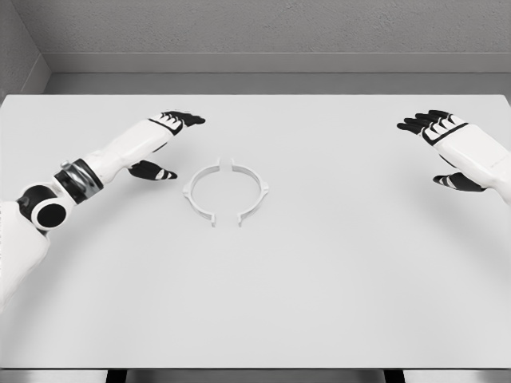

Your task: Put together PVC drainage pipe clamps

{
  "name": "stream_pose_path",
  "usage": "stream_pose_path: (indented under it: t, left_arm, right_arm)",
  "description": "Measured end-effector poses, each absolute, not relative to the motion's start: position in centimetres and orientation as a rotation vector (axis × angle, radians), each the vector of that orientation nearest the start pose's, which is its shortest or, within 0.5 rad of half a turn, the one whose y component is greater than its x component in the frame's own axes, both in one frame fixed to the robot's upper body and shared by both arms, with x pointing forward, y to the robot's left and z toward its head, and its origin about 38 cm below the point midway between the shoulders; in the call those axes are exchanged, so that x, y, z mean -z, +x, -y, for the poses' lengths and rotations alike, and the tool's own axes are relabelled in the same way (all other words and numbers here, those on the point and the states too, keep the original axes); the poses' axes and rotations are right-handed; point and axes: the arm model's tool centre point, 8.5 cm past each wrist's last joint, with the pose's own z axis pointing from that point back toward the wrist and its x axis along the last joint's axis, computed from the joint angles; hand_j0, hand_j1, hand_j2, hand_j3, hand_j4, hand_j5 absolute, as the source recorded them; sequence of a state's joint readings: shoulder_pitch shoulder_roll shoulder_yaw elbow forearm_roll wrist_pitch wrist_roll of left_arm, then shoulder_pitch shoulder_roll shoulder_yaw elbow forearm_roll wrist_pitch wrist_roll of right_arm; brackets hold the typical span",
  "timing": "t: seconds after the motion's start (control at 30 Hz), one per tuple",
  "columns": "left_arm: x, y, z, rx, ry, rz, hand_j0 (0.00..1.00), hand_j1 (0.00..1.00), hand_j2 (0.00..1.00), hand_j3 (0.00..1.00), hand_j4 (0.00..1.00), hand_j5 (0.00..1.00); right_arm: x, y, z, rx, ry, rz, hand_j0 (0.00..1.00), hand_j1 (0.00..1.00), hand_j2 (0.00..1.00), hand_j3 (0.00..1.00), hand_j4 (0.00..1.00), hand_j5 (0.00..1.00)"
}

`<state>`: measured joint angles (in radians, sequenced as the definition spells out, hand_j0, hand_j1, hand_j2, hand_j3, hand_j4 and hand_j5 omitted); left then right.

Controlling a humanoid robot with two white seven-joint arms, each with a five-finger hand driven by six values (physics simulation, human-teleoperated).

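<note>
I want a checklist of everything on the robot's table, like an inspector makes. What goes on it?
Surface: white table, flat and plain.
Job's things: two white clamp halves, left half and right half, lying facing each other as a ring, with small gaps at the front and back ends.
Clutter: nothing seen.
Robot hands: left robot hand open, just left of the ring, holding nothing; right robot hand open, far off to the right, holding nothing.
Cables: nothing seen.
Surroundings: grey wall behind the table.
</note>
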<state>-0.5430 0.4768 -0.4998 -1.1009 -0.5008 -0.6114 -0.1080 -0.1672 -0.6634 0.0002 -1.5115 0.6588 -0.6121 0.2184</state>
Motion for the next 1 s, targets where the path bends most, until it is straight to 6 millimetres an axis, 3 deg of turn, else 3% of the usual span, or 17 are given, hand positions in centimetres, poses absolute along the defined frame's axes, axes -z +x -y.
stream_pose_path:
  t: [0.2,1.0]
  left_arm:
    - [-11.8,46.8,-25.7,1.512,0.368,1.73,1.0,1.0,1.0,1.0,1.0,1.0]
    - [-11.2,46.5,-24.0,1.501,0.329,1.753,1.0,1.0,1.0,1.0,1.0,1.0]
  right_arm:
    - [-19.0,38.7,37.7,-1.61,-0.788,1.631,1.0,1.0,1.0,1.0,1.0,1.0]
    - [-18.8,38.7,37.5,-1.606,-0.782,1.636,1.0,1.0,1.0,1.0,1.0,1.0]
